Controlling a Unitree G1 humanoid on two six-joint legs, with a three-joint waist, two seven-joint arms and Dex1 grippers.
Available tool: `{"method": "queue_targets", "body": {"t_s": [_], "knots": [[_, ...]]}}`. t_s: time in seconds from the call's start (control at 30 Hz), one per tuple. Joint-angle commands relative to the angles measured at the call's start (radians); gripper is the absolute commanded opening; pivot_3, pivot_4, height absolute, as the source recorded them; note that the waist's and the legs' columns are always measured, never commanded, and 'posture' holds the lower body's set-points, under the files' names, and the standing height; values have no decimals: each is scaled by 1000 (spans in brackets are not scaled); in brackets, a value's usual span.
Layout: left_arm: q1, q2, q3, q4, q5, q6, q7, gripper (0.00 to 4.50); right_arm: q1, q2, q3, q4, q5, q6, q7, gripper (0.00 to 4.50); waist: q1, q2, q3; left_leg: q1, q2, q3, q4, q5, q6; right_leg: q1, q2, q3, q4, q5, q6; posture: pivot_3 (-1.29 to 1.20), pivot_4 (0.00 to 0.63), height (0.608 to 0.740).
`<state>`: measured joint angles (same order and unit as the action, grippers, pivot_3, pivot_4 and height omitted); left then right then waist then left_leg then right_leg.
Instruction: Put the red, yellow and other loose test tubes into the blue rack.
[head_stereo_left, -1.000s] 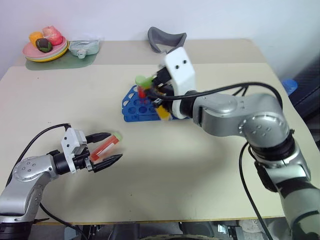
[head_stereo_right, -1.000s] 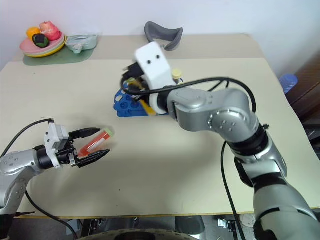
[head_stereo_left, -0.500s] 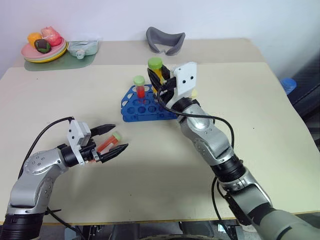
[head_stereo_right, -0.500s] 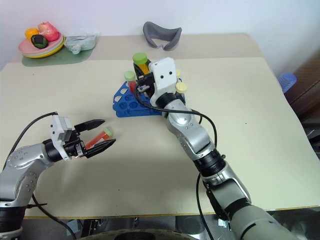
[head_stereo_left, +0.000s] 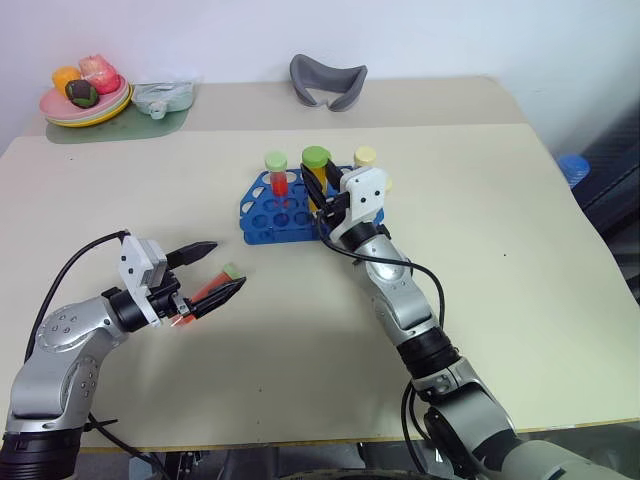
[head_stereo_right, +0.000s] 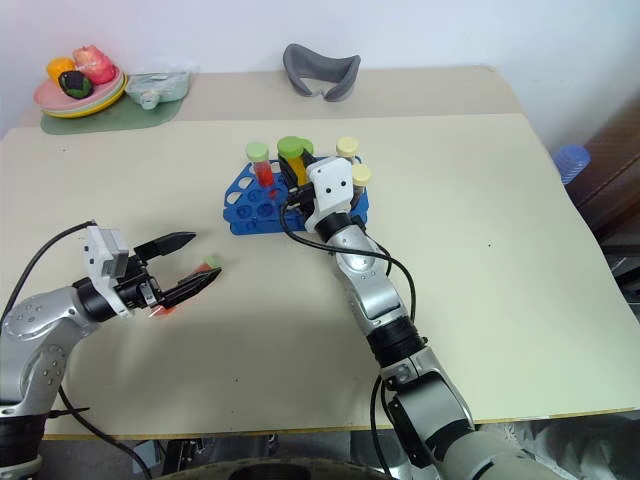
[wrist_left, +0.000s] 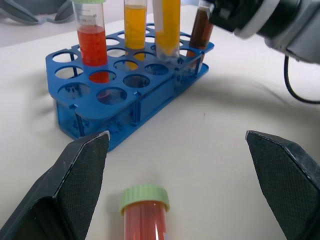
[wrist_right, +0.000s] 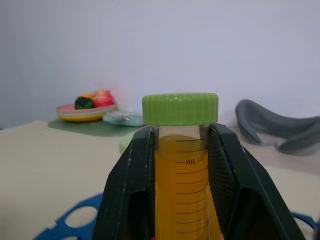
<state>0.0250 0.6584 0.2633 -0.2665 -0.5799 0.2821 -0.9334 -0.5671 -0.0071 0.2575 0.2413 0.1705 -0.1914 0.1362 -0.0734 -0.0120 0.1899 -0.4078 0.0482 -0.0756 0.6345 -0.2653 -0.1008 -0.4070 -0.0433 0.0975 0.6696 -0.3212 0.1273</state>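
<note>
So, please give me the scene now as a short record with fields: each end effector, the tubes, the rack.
left end effector: open, around the loose red tube, not closed on it
right end effector: shut on the yellow tube
loose red tube: lying on the table, green cap
yellow tube: upright, green cap, over the blue rack
blue rack: holds a red tube and others

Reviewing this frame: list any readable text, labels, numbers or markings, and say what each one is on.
"mL": printed beside the graduation lines on the yellow tube held in the right gripper.
The red tube in the blue rack has graduation marks with tiny figures, too small to read.
No other writing can be made out on the blue rack or the loose red tube.
</note>
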Motion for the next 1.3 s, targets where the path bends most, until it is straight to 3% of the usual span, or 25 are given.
{"method": "queue_targets", "body": {"t_s": [0.03, 1.3], "knots": [[-13, 17, 39, -22, -23, 8, 5, 4500, 8, 22, -30, -13, -20, -52, 19, 819, 0, 0, 0, 0, 0, 0, 0, 0, 0, 0, 0, 0, 0, 0, 0, 0, 150, 740], [-24, 13, 29, -53, -32, 43, 29, 4500, 51, 96, -88, 31, -70, -72, 90, 819, -6, 0, 0, 3, 0, 0, 0, 1, -1, 2, 0, 0, 4, 0, 0, 0, 150, 740]]}}
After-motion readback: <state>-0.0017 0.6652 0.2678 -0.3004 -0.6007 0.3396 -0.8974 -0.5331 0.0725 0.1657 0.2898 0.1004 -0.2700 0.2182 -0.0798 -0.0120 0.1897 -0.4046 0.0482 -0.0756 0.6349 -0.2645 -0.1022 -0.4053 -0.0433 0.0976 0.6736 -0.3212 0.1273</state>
